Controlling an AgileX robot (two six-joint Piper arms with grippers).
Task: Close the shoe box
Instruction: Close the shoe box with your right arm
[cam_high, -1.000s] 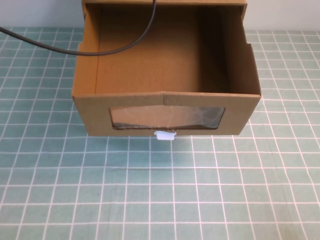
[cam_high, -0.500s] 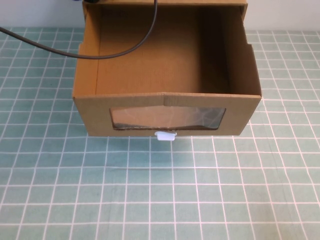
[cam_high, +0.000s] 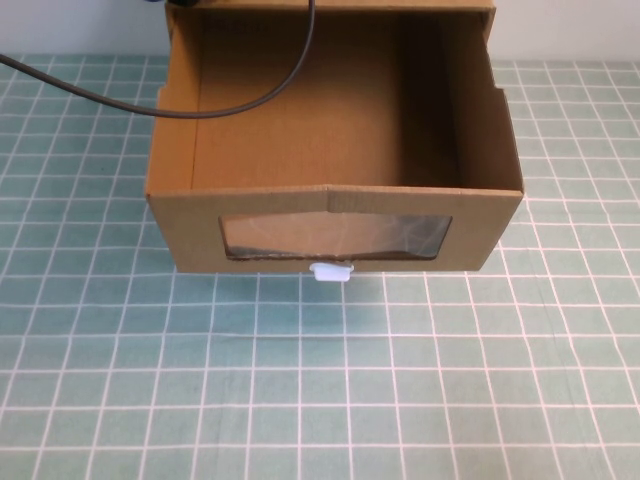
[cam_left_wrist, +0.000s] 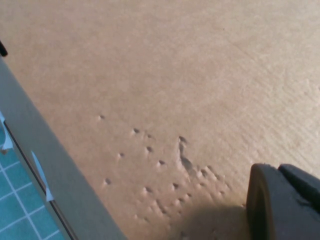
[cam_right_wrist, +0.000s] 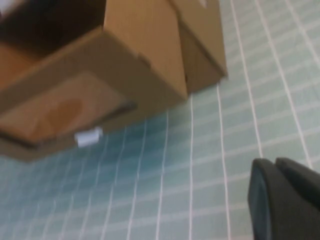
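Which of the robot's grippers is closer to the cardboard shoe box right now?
The left. The left gripper hangs right against a cardboard face of the shoe box. The right gripper hovers over the checked mat, clear of the box's front corner. Only a bit of the left gripper shows from above.

I can read no text, label, brand or number anywhere, not on the box and not on its tab.

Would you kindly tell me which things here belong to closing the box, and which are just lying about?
Job in hand:
- shoe box, drawer pulled out
- white pull tab below its window
- left pincer, close over cardboard
- right pincer, above the mat, off the box

Lying about:
- black cable across the drawer
- checked mat
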